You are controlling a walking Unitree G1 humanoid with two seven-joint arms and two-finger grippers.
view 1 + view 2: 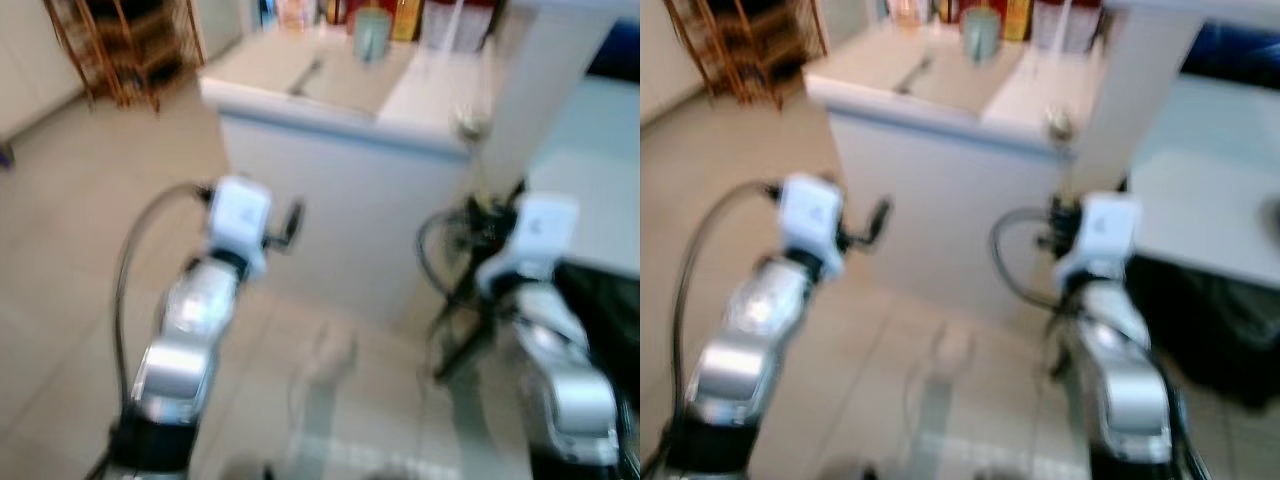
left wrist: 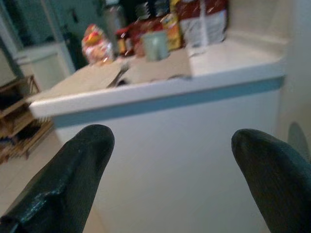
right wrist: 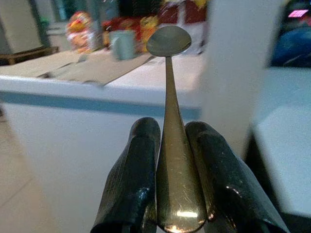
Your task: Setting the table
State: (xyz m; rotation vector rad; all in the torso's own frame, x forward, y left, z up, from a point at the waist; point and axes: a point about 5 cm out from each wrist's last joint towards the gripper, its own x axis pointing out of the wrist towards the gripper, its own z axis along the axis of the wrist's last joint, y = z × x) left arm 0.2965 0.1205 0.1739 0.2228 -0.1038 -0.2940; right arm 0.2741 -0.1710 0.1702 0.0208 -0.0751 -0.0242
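Right wrist view: we see the right gripper (image 3: 167,145) pinching a spoon (image 3: 171,126) by its handle, bowl pointing away toward the counter (image 3: 97,92).
Left gripper (image 2: 170,160): we find its fingers spread wide, holding nothing.
Counter top: we note a mug (image 3: 122,43).

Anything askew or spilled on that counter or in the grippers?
Nothing stands out. The right gripper holds a spoon upright, handle clamped straight. The left gripper is open. The cup stands upright on the counter; blur hides finer detail.
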